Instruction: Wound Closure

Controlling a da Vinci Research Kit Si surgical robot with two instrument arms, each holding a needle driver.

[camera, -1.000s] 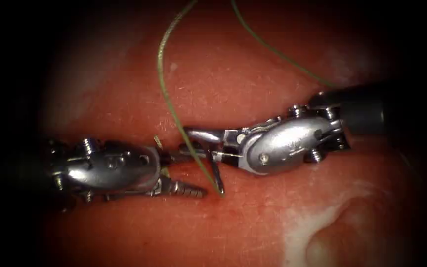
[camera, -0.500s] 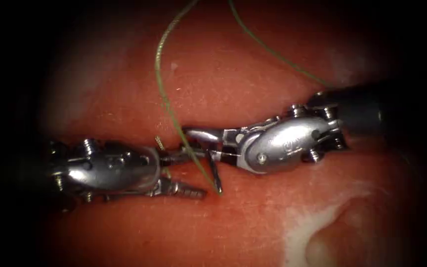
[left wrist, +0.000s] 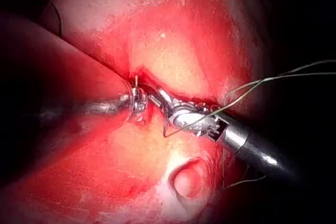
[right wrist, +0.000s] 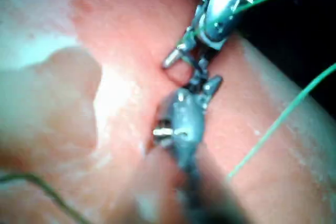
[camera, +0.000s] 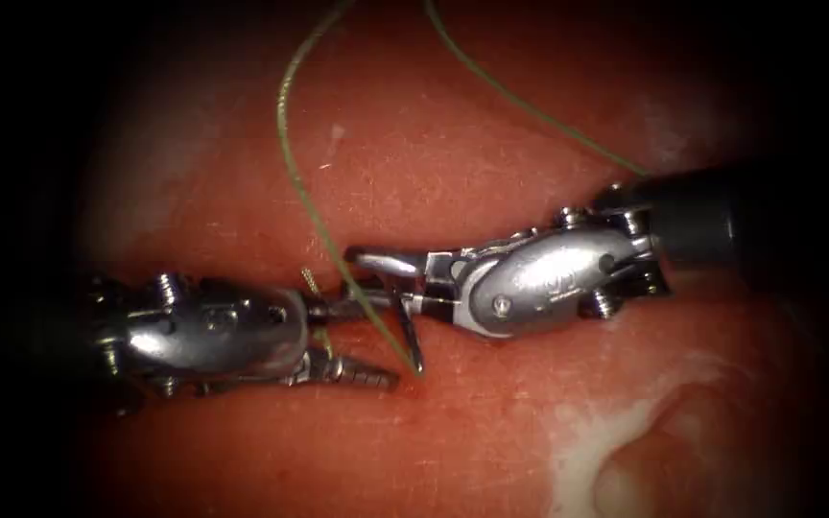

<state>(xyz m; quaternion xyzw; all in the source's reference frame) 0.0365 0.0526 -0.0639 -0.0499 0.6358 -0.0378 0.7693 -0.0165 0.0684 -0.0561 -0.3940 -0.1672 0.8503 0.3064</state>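
**Wound closure: both tools at the cut, thread shifted left**

Since the earlier frames, the thread's (camera: 311, 206) long loop has drifted left and the right tool has eased slightly left; the left tool has scarcely moved.

- Right pincer (camera: 397, 309): jaws apart, both pointing left along the cut. The thread runs between them; whether they hold anything cannot be told.
- Left pincer (camera: 352, 338): comes in from the left, jaws apart, lower toothed jaw lying on the tissue, upper one meeting the right tool's jaws.
- Thread: green, runs down to the end of the needle, just below the right tool's lower jaw.
- Needle: dark, angled down at the right tool's jaws.
- Tissue: a pale patch lies at the lower right.
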